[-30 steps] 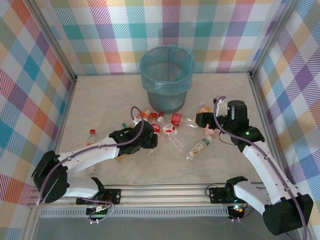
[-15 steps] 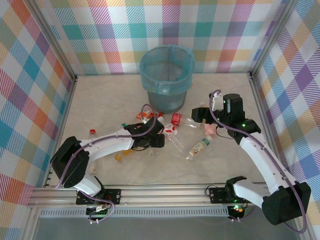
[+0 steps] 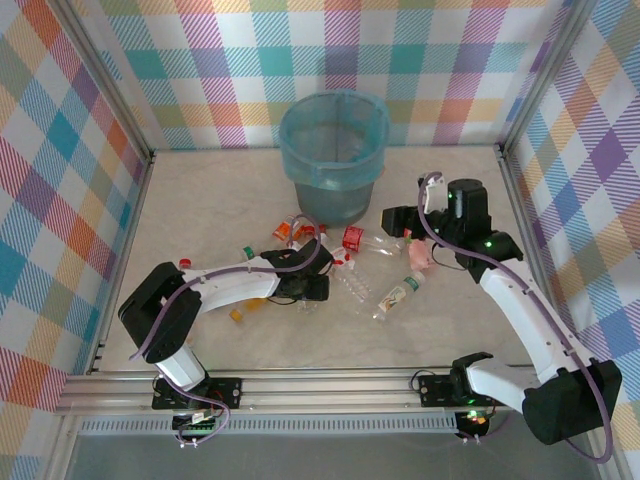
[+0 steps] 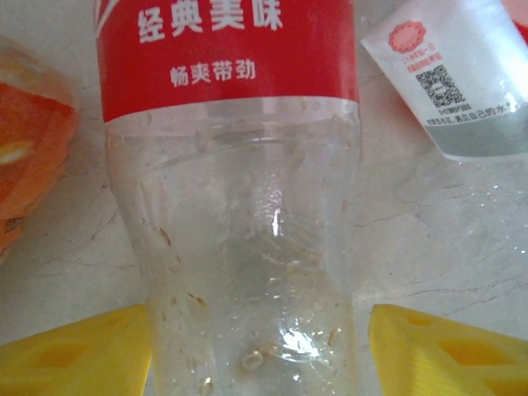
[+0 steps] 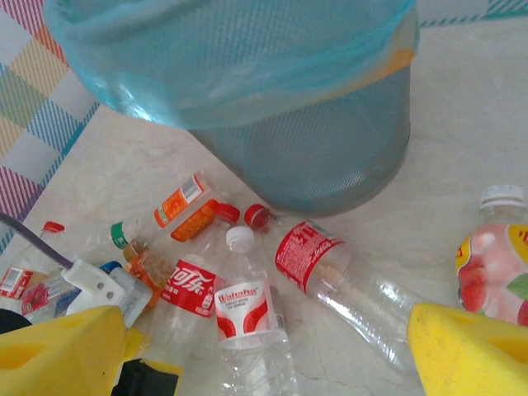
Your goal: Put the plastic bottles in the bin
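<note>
Marble-look desk [image 3: 200, 210], plaid walls [image 3: 300, 60]: plastic bottles [image 3: 398, 293] lie scattered before the bin [image 3: 333, 165]. My left gripper [image 4: 260, 326] straddles a red-labelled bottle [image 4: 231, 66], grip uncertain; my right gripper [image 5: 264, 334], spread empty, has edged toward the bin.

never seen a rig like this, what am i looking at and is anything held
Two robot arms stand at the near edge of a table. The wide picture looks down from above; the other two come from wrist cameras, so the yellow wedges are each arm's own fingers. Plastic bottles lie scattered before a bin lined with a blue bag. The left hand straddles a red-labelled bottle, not clearly gripping it. The right hand is open and empty, facing the bin.
</note>
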You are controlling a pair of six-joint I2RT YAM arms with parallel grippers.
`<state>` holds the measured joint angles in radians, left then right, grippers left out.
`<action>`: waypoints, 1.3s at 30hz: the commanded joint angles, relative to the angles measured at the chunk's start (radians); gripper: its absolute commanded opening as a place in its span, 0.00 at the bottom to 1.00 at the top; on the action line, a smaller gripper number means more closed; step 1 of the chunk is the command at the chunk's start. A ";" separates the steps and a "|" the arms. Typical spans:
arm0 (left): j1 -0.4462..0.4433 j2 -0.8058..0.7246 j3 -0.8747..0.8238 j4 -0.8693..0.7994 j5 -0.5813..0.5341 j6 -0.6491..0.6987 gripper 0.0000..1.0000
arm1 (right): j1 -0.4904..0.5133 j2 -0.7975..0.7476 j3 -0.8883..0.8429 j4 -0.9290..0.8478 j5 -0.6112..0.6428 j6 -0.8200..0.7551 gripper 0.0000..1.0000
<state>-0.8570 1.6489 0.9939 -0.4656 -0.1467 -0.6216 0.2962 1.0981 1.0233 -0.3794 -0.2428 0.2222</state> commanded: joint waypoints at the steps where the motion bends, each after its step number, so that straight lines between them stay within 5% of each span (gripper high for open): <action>1: -0.010 -0.027 -0.002 0.001 0.012 -0.007 0.62 | 0.009 -0.017 0.044 0.002 0.031 -0.027 0.90; 14: -0.020 -0.245 -0.060 -0.055 -0.032 0.022 0.52 | 0.009 -0.061 0.067 0.060 0.024 -0.006 0.97; 25: -0.049 -0.807 -0.221 -0.074 -0.114 0.292 0.48 | 0.009 -0.087 0.080 0.321 -0.337 0.013 0.89; 30: -0.049 -1.049 -0.259 -0.052 -0.041 0.441 0.48 | 0.041 0.003 0.156 0.398 -0.574 0.061 0.82; 39: -0.049 -1.063 -0.167 -0.036 0.095 0.625 0.46 | 0.271 0.250 0.488 0.190 -0.650 -0.047 0.70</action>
<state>-0.8993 0.5632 0.7715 -0.5243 -0.1207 -0.0914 0.5247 1.3106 1.4216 -0.1253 -0.8146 0.2176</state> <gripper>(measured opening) 0.469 0.706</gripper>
